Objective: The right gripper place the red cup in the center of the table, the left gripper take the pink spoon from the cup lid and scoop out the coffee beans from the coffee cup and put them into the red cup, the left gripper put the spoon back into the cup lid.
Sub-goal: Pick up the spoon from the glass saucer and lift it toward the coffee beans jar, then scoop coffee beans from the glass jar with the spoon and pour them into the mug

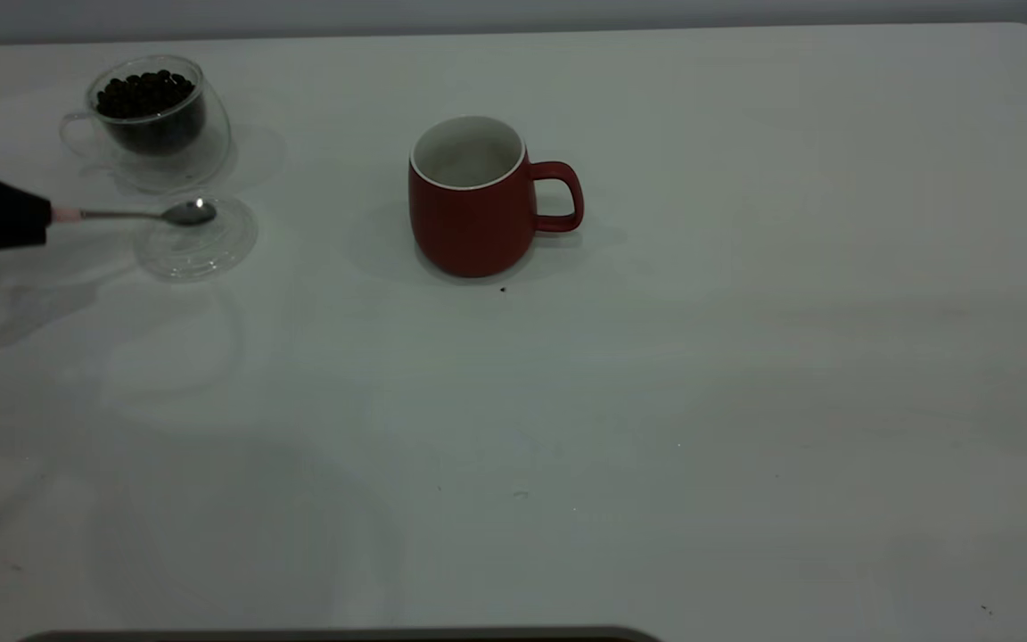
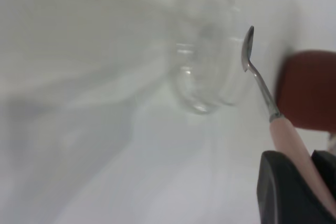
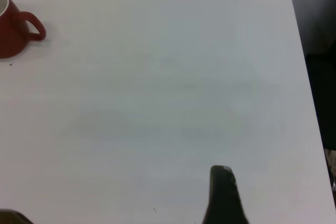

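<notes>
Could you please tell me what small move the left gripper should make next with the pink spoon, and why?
Probably lift and carry it toward the clear glass coffee cup. The black left gripper grips the pink-handled metal spoon, its bowl over the clear round cup lid. The dark coffee beans sit unscooped, and the dark-red ceramic cup looks empty.

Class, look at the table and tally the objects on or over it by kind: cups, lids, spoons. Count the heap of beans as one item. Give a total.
Cups: 2, the red cup and the coffee cup
Lids: 1, the cup lid
Spoons: 1, the pink spoon, held by the left gripper
Bean heaps: 1, the coffee beans
Total: 5
</notes>
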